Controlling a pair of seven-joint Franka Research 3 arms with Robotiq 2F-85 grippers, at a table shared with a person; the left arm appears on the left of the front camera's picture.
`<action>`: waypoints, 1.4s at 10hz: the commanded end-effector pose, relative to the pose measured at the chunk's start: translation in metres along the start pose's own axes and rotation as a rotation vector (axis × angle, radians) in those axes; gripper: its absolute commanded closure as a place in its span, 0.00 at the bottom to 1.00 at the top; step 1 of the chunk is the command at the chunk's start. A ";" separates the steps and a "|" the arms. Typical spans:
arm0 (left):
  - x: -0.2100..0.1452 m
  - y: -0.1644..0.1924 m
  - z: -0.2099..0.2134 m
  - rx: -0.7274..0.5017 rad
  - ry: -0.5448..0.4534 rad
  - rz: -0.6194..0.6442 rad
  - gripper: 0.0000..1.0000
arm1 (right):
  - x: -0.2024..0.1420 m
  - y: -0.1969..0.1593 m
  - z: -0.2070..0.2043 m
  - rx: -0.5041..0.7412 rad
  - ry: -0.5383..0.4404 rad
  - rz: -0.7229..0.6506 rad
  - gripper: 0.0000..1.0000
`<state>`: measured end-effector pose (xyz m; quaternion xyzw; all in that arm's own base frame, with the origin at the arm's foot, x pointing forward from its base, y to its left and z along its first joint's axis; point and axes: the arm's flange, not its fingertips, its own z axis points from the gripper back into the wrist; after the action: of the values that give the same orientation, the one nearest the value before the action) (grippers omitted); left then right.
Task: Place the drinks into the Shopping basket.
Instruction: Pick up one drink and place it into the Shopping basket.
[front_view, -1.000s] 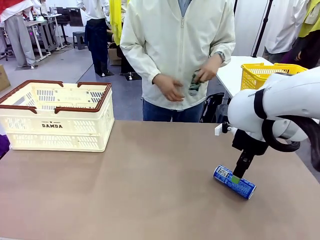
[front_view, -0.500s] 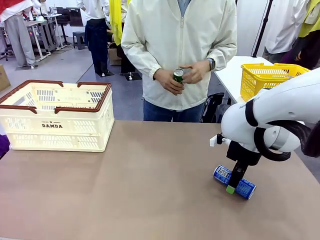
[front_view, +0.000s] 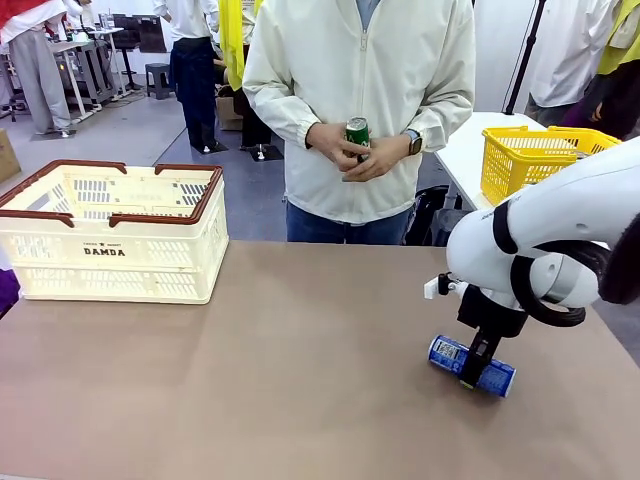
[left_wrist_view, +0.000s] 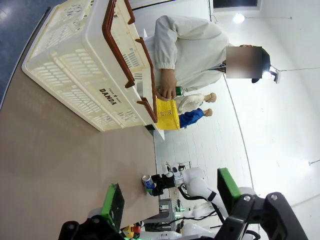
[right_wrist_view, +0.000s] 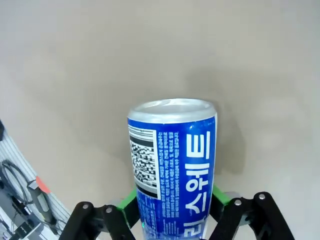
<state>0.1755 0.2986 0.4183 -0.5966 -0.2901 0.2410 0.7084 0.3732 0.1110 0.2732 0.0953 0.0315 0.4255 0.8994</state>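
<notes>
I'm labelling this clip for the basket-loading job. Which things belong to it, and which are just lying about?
Job: blue can on the table, right gripper around it; green can in the person's hands; Shopping basket.
Lying about: yellow basket on the white side table.

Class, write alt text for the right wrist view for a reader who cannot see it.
A blue metal drink can with white lettering and a silver top lies on the beige tabletop, straddled by green pads of the right tool.
</notes>
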 end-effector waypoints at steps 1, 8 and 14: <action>-0.001 -0.002 0.001 -0.005 0.006 -0.002 0.00 | -0.038 0.015 0.010 0.023 -0.042 -0.076 1.00; -0.001 -0.002 0.001 -0.005 0.006 -0.002 0.00 | -0.042 0.009 0.106 -0.026 -0.136 -0.451 1.00; -0.001 -0.002 0.001 -0.005 0.006 -0.002 0.00 | 0.019 0.027 0.117 0.271 -0.348 -0.638 1.00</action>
<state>0.1755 0.2988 0.4185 -0.5967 -0.2897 0.2409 0.7085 0.3651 0.0980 0.3797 0.2127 -0.0218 0.1211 0.9693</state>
